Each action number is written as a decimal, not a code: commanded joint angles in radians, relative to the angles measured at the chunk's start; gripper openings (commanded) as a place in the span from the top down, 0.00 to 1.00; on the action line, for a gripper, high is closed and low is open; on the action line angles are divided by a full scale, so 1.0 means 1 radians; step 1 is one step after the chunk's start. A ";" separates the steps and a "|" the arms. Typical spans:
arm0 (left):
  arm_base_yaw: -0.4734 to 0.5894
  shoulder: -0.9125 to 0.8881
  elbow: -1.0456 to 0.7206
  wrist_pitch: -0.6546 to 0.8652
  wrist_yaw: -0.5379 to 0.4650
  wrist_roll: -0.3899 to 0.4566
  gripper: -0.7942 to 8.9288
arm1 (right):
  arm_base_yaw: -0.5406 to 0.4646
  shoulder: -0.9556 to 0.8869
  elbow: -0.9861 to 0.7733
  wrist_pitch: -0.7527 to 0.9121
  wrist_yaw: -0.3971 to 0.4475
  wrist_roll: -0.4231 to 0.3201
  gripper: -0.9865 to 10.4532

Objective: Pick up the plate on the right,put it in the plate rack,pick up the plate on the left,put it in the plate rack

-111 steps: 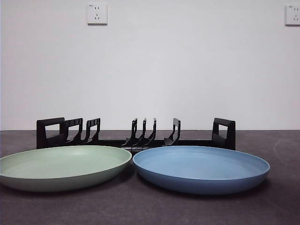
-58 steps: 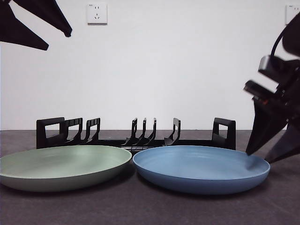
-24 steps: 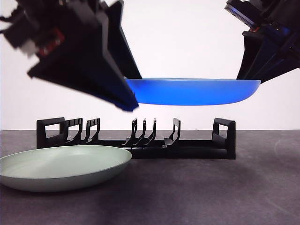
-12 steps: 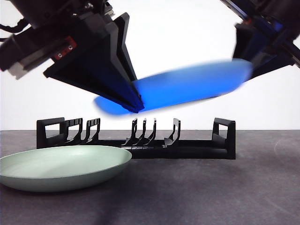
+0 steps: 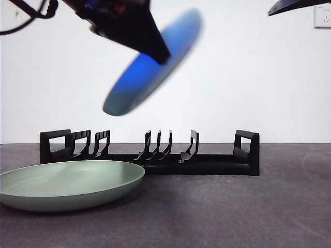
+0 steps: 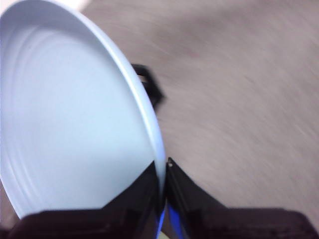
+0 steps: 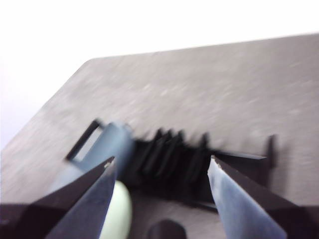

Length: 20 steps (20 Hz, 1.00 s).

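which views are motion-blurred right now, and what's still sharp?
Front view: the blue plate is smeared at its edges and so is the left gripper gripping it, while the plate rack and green plate are crisp. Left wrist view: the table is streaked, the plate's rim is softer. Right wrist view: the rack is blurred between the open jaws of the right gripper.
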 commanded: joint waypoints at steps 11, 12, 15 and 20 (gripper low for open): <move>0.537 -0.023 0.000 0.196 0.540 -0.383 0.93 | -0.014 -0.016 -0.001 0.003 0.026 -0.004 0.64; 0.567 -0.019 0.000 0.208 0.559 -0.386 0.93 | -0.014 -0.016 -0.001 0.003 0.026 -0.004 0.64; 0.657 -0.001 0.009 0.220 0.624 -0.386 0.93 | -0.014 -0.016 -0.001 0.003 0.026 -0.004 0.64; 0.730 0.069 0.050 0.216 0.755 -0.386 0.93 | -0.014 -0.016 -0.001 0.003 0.026 -0.003 0.64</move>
